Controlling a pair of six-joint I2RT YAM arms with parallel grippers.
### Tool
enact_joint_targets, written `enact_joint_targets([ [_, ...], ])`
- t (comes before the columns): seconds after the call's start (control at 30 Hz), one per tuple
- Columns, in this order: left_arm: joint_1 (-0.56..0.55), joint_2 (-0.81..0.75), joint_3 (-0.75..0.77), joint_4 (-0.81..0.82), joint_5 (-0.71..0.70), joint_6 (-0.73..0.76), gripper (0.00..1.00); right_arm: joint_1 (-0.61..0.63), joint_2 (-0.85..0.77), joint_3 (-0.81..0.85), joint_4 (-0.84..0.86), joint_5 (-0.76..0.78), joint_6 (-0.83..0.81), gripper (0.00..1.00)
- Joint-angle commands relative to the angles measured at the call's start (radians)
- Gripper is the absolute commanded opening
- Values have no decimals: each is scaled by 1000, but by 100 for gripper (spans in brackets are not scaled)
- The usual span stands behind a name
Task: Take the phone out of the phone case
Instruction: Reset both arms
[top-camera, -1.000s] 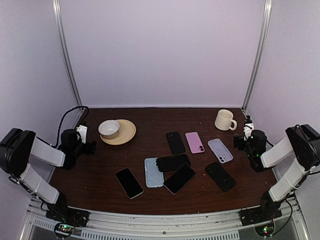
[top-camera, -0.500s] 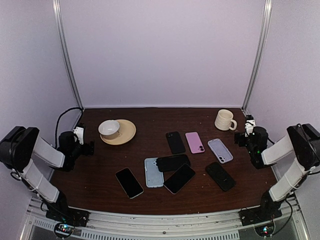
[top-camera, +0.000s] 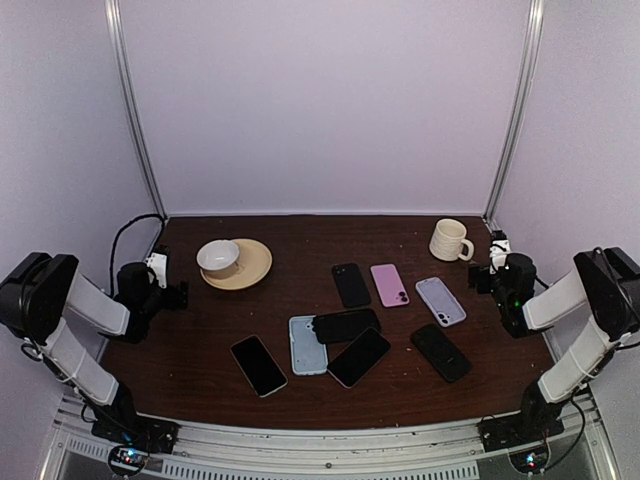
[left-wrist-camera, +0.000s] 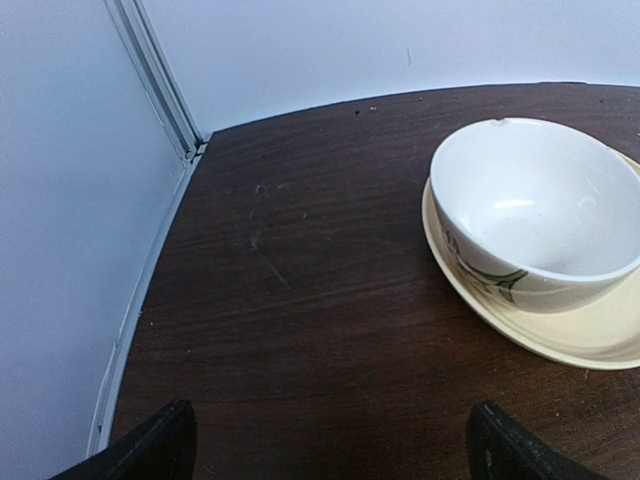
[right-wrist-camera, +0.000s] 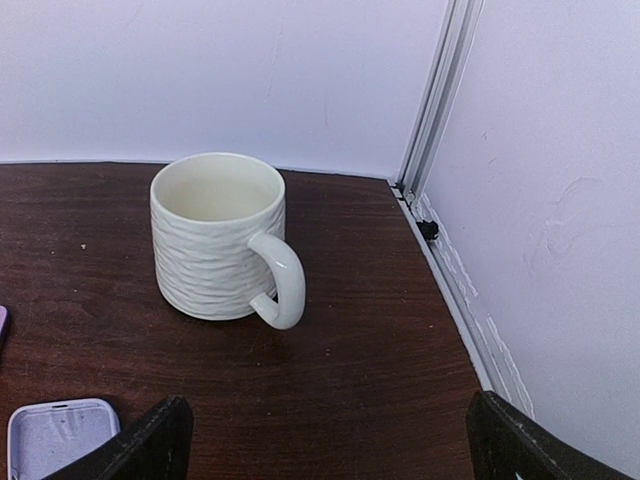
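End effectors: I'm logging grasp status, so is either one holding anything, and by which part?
Nothing is held. The left end effector and the right end effector both stand open and empty.

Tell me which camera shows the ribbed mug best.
Right wrist view: the ribbed mug is close, upright, with its handle to the right. Top external shows it small near the far right corner. Left wrist view does not show it.
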Motion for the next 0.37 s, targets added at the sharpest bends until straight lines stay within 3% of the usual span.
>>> enact_joint_targets([
  [0.0,6,5,8,59,-9,-9,98,-6,-7,12,3,-2,10,99],
  [0.33,6,5,8,59,-9,-10,98,-14,-5,21,-13,-19,14,100],
])
